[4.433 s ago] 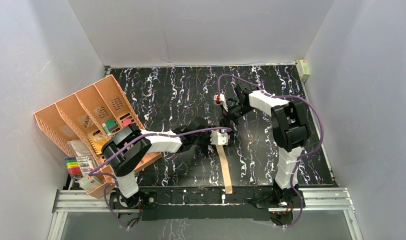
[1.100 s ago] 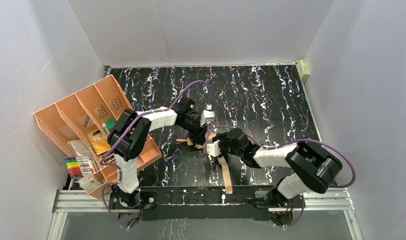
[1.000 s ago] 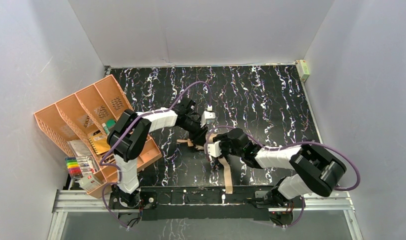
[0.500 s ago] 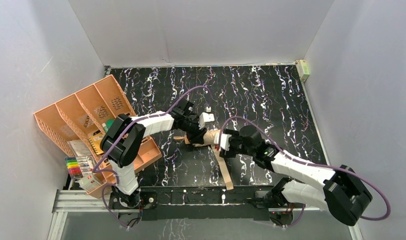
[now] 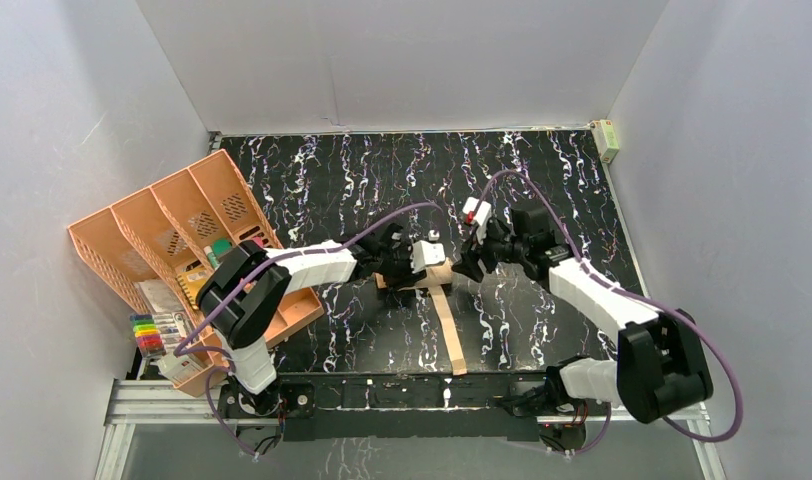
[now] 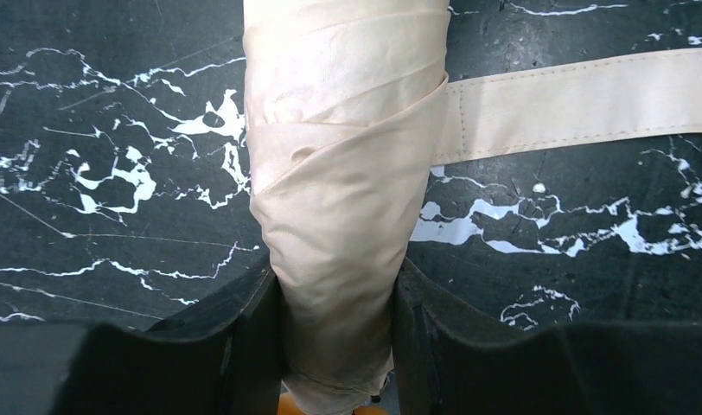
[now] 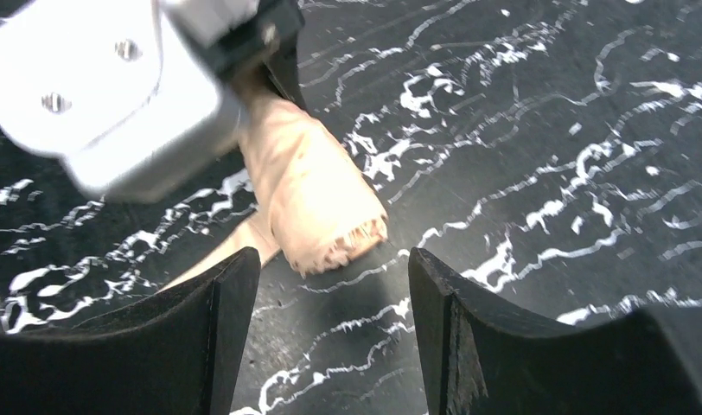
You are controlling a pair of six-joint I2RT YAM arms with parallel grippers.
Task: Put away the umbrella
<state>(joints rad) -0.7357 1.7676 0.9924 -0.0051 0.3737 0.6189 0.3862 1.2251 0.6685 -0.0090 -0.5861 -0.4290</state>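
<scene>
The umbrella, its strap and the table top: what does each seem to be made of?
Umbrella: thin woven fabric, probably nylon or polyester, tan with a slight sheen; it lies in soft folds and creases. Strap: the same-looking tan cloth, flat, with a seam line along its edges. Table top: matte black with white veins, a marble pattern, perhaps a printed sheet.

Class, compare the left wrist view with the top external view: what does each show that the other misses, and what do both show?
Left wrist only: the left gripper clamped on the umbrella, its fabric folds close up. Top external only: both arms, the open right gripper by the umbrella's end, the organizer. Both: the umbrella and its strap lying on the table.
</scene>
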